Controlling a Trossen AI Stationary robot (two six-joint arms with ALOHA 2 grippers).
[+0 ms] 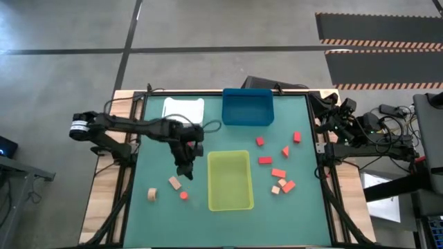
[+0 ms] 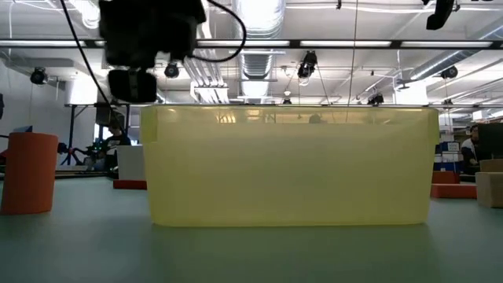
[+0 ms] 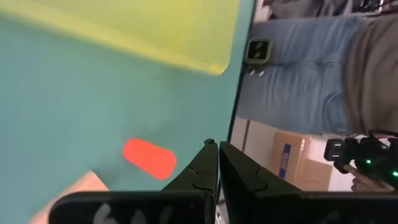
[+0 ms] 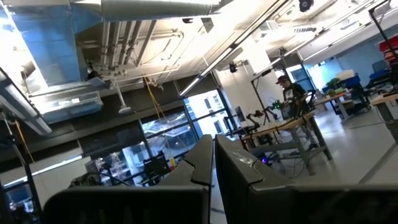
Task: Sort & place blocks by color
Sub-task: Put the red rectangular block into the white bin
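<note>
My left gripper (image 1: 185, 170) hangs shut above the green mat, just left of the yellow-green bin (image 1: 230, 180), and holds nothing. Below and ahead of it lie a tan block (image 1: 174, 182), a coral block (image 1: 184, 196) and a second tan block (image 1: 151, 194). In the left wrist view the shut fingers (image 3: 217, 152) point past the coral block (image 3: 149, 157) and a tan block (image 3: 78, 190). Several coral and tan blocks (image 1: 278, 173) lie scattered right of the bin. My right gripper (image 4: 213, 146) is shut and parked at the table's right edge (image 1: 339, 124), pointing into the room.
A white bin (image 1: 183, 109) and a blue bin (image 1: 248, 107) stand along the far edge. The yellow-green bin (image 2: 291, 165) fills the middle of the low view. A person in jeans (image 3: 298, 74) stands beyond the table's near edge. Cables lie by the right arm.
</note>
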